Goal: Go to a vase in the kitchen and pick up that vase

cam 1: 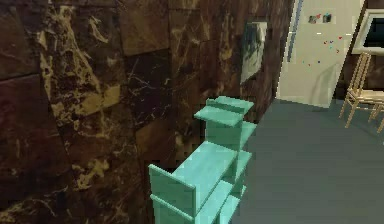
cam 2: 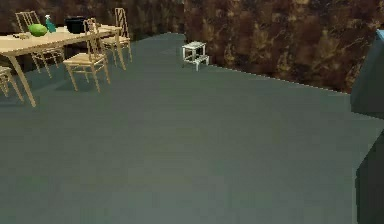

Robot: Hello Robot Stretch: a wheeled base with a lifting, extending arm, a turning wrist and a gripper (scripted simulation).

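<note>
On the arm side view's far left a wooden worktop (cam 2: 30, 42), cut off by the edge, carries a green round thing (cam 2: 38, 30), a small teal upright thing (cam 2: 50, 25) and a black pot (cam 2: 75, 24). They are too small to tell which is a vase. Wooden chairs (cam 2: 85, 62) stand around it. A white step stool (cam 2: 195, 52) stands near the marbled wall (cam 2: 290, 40). Ahead, a teal shelving unit stands by the wall, cut off by the bottom edge. The state of the jaws cannot be told.
</note>
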